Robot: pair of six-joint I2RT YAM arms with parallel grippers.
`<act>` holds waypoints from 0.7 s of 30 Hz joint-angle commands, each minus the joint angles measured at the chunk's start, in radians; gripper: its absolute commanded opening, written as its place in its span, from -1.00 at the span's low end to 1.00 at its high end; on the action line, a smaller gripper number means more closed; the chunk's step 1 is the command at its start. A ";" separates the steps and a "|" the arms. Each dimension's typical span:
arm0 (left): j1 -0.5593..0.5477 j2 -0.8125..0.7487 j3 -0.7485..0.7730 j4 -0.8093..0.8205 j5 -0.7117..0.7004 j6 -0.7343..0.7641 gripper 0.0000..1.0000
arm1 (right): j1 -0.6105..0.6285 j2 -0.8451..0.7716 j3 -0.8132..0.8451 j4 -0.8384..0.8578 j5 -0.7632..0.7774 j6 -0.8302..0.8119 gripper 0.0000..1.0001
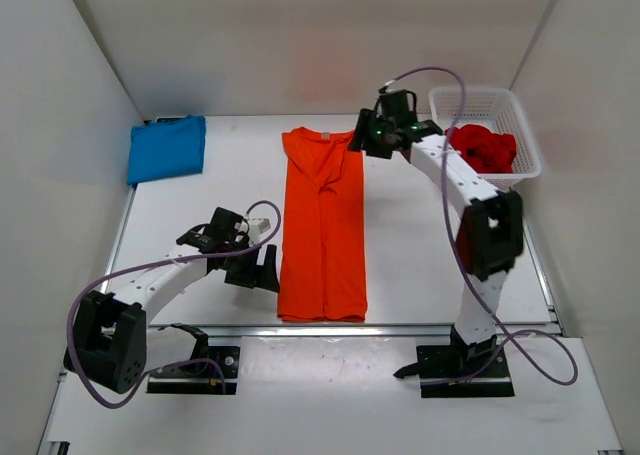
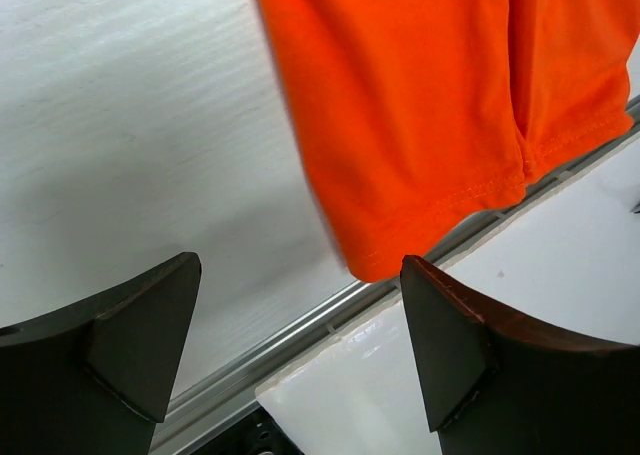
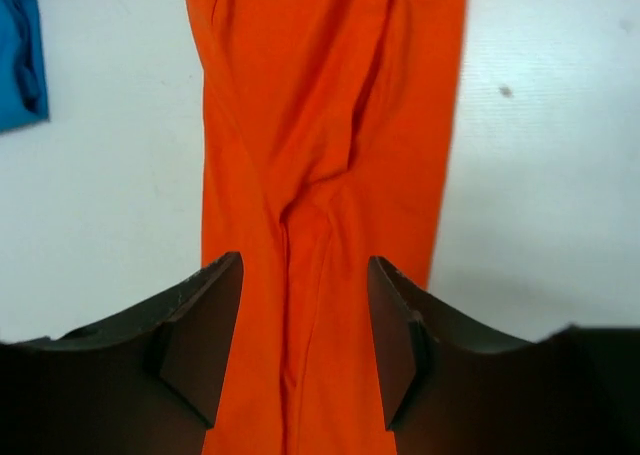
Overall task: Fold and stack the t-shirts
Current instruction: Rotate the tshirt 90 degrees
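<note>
Three t-shirts (image 1: 322, 225), one white basket (image 1: 480, 91), two robot arms (image 1: 455, 175)

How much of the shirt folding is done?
Done: the blue shirt lies folded in the far left corner. In hand: the orange shirt is a long folded strip, with the left gripper and right gripper open near its ends. Left: the red shirt sits crumpled in the basket; nothing is stacked.

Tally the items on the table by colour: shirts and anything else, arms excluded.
Blue t-shirt: 1 (far left corner)
Orange t-shirt: 1 (laid out in the middle)
Red t-shirt: 1 (bunched in the basket)
White basket: 1 (far right)
Total: 4
</note>
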 commanded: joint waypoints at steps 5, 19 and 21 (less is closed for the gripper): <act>0.013 -0.029 -0.011 0.033 0.042 -0.002 0.85 | 0.057 0.420 0.433 -0.172 -0.056 -0.201 0.06; 0.020 -0.003 -0.016 0.037 0.039 0.000 0.86 | 0.031 0.651 0.659 -0.225 -0.128 -0.180 0.02; 0.019 0.003 -0.016 0.037 0.037 -0.008 0.85 | 0.061 0.645 0.647 -0.221 -0.119 -0.183 0.02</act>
